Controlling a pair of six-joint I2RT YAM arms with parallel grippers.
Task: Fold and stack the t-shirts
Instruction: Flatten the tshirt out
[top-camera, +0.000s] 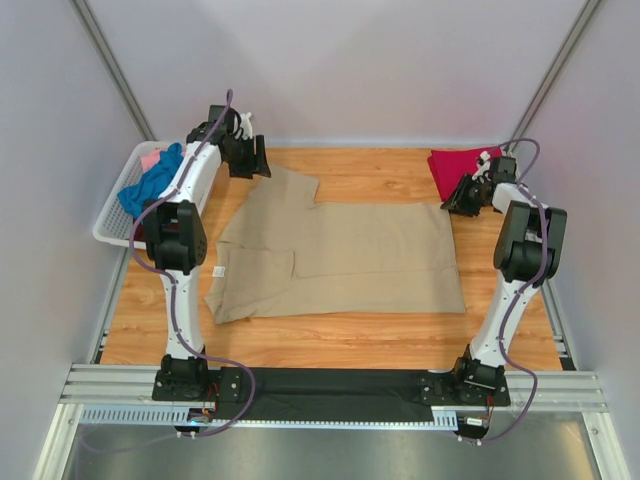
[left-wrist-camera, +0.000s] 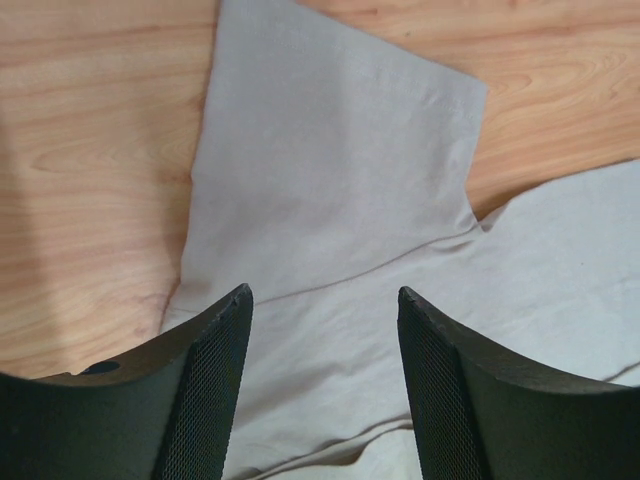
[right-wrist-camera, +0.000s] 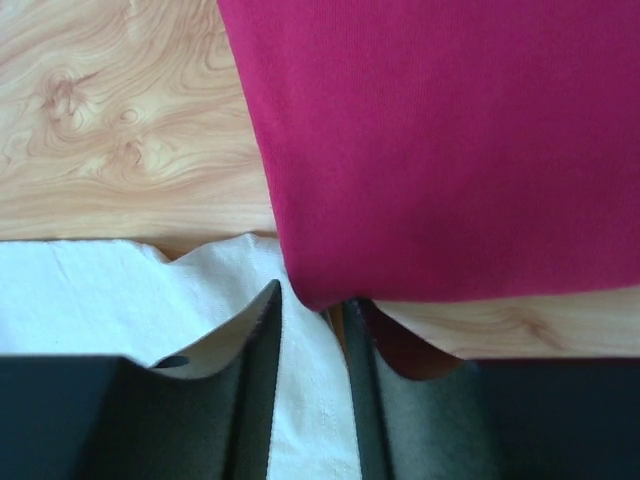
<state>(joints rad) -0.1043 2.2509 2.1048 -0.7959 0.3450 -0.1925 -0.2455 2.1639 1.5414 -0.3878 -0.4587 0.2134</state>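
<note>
Left gripper (left-wrist-camera: 325, 292): jaws wide apart, empty, over tan shirt (left-wrist-camera: 330, 170) sleeve. Right gripper (right-wrist-camera: 315, 297): jaws narrowly parted; cannot tell if gripping.
Table (top-camera: 375, 165): bare wood left of and beyond left gripper.
Tan shirt: flat, between grippers.
Basket (top-camera: 110, 226): left of left gripper; holds blue shirt (top-camera: 150, 186), pink shirt (top-camera: 150, 157).
Red shirt (right-wrist-camera: 450, 150): corner at right fingertips.

A tan t-shirt (top-camera: 340, 255) lies spread flat across the middle of a wooden table (top-camera: 350, 345). A folded crimson t-shirt (top-camera: 455, 165) sits just beyond its far right corner. A white lattice basket (top-camera: 115, 225) stands off its left side, and the robot's black base (top-camera: 330, 385) lies along the near edge.
</note>
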